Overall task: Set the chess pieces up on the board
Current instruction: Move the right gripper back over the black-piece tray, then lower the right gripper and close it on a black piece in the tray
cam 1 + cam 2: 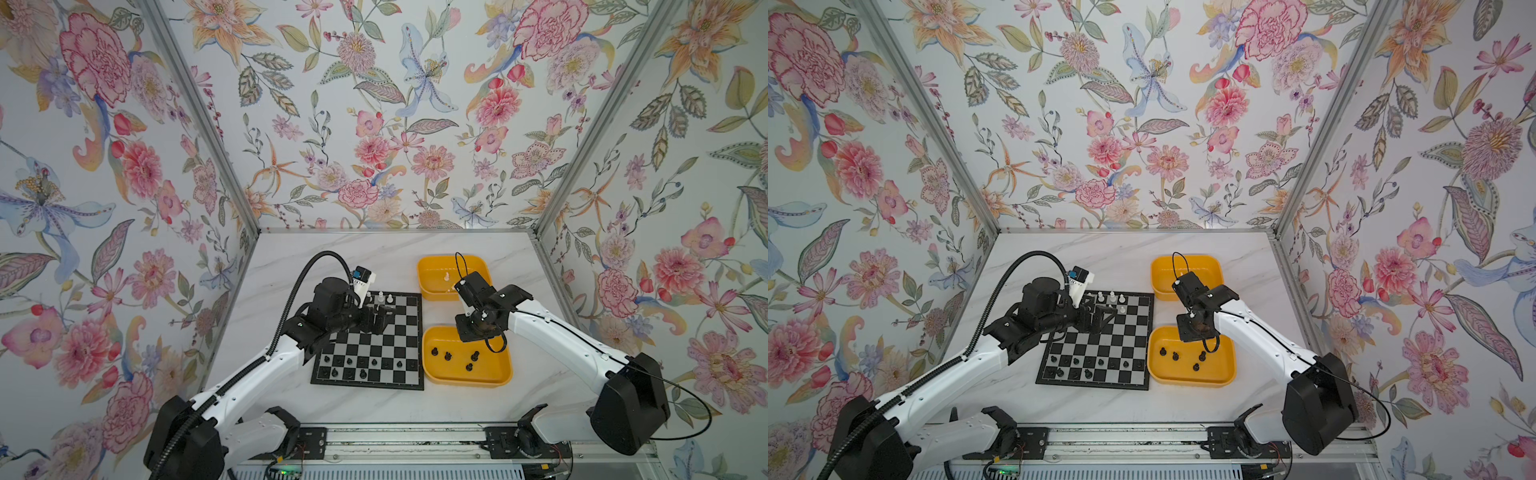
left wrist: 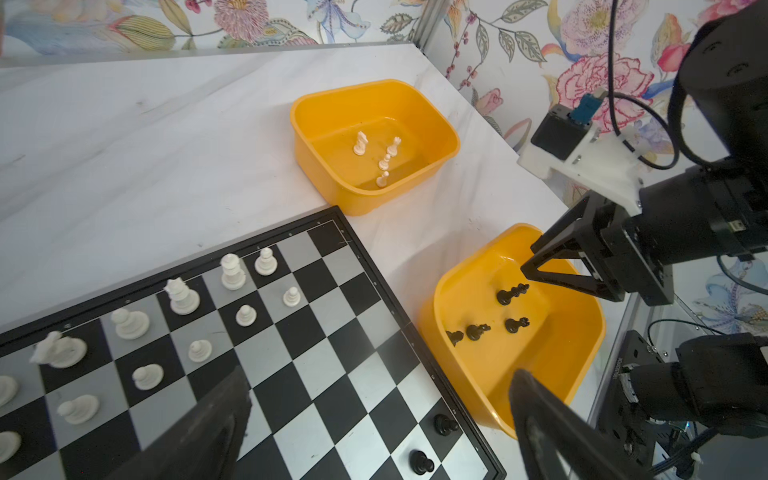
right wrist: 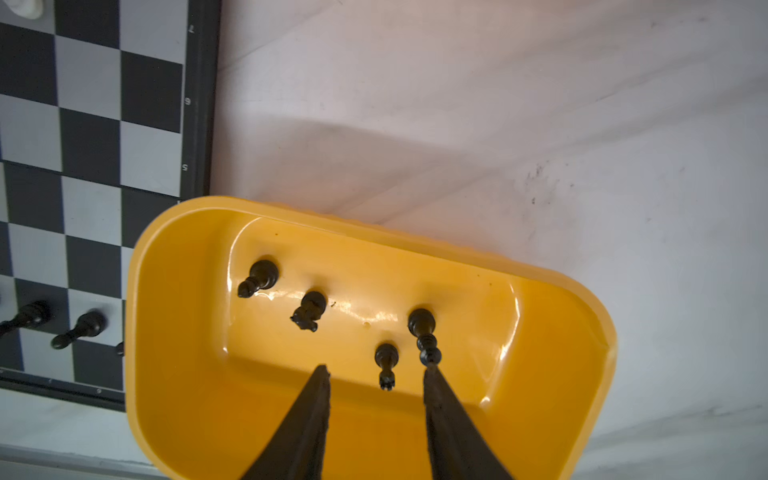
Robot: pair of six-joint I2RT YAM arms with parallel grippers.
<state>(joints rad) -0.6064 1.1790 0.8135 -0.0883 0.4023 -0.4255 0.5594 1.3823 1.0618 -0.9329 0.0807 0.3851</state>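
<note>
So nearest the robot's base, the black chess pieces [image 1: 363,373] stand on the near two rows of the board [image 1: 399,328]. At 3 o'clock from them, just beside the board, there's a yellow tub [image 1: 492,368] with four more black ones [image 3: 261,274]. The right jaws hang over it, partly open and gripping nothing. Further out, the left jaws are spread wide and empty over the board's far half, by the white pieces [image 2: 232,272]. At 1 o'clock on the counter [image 1: 374,257], the far tub [image 2: 328,104] has four white ones [image 2: 359,143].
</note>
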